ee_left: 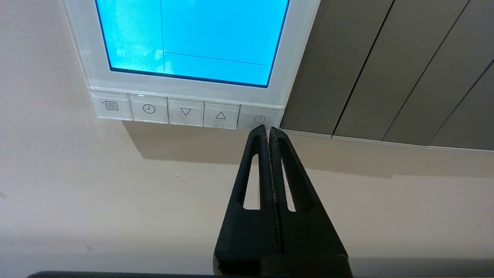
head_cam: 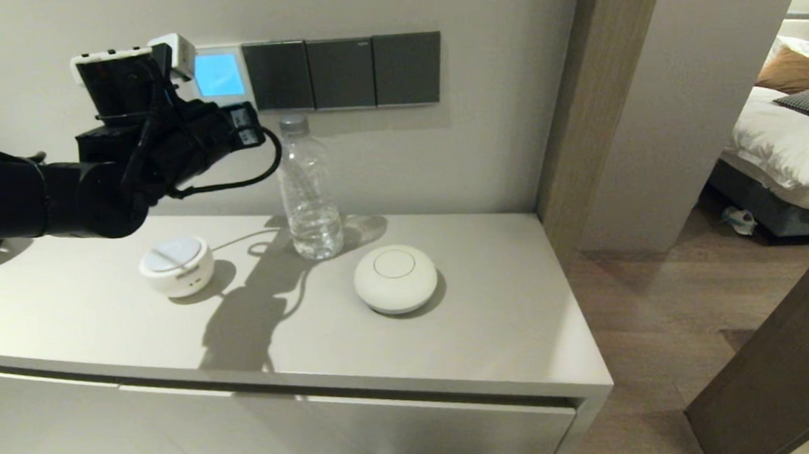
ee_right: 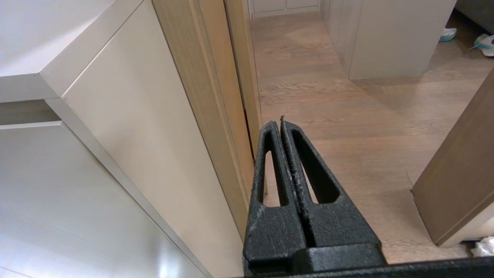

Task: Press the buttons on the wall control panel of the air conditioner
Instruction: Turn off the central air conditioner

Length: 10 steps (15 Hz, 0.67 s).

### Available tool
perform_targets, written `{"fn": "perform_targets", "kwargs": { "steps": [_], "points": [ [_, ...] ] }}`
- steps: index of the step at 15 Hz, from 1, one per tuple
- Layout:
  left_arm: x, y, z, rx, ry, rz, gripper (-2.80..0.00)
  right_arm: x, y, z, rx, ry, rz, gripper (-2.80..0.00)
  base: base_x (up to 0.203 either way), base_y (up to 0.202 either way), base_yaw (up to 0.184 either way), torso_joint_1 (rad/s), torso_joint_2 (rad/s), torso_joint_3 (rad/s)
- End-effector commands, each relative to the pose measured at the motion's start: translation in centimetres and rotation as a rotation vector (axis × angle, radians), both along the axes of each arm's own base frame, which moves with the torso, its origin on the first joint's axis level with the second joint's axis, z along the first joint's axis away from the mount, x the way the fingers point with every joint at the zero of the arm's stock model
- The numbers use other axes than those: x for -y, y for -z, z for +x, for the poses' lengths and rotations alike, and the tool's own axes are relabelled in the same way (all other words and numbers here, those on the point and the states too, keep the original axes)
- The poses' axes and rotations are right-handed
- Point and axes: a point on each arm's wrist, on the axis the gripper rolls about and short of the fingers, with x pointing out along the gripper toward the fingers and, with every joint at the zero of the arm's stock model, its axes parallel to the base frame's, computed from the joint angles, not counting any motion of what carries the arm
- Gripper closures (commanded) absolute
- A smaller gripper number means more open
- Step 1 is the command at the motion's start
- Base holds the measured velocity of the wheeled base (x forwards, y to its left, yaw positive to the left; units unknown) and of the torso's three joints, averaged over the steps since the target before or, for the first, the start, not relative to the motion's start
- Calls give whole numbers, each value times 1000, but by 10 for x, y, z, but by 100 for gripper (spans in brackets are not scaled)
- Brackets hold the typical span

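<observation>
Black left gripper [ee_left: 267, 130]: fingers pressed together, holding nothing, tips at the power key, rightmost of five pale grey-white buttons [ee_left: 185, 112] along the bottom edge of the white square wall control panel [ee_left: 297, 46], screen glowing blue. Black right gripper [ee_right: 281, 122]: likewise closed, empty, low beside the beige cabinet [ee_right: 135, 127].

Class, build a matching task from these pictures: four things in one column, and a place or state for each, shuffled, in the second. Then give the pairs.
Things
1. left gripper
2. panel screen
3. water bottle
4. right gripper

Place or state
A. stands upright on the cabinet top
B. jaws shut, tip at the power button
C. glows light blue
D. jaws shut, above the wooden floor beside the cabinet

Pairs: 1-B, 2-C, 3-A, 4-D
</observation>
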Motion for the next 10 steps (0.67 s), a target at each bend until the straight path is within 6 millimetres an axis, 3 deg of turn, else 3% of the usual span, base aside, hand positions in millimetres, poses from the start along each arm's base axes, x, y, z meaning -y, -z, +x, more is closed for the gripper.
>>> {"fn": "perform_targets", "kwargs": {
  "steps": [1, 5, 10],
  "points": [
    [-2, 1, 2, 3, -6, -2, 0, 0, 1, 0, -4, 0, 0, 0, 0, 0, 0, 0, 0, 0],
    [-4, -8, -5, 25, -9, -9, 0, 0, 1, 0, -4, 0, 0, 0, 0, 0, 0, 0, 0, 0],
    [-13, -39, -44, 92, -18, -26, 0, 0, 1, 0, -4, 0, 0, 0, 0, 0, 0, 0, 0, 0]
  ]
}}
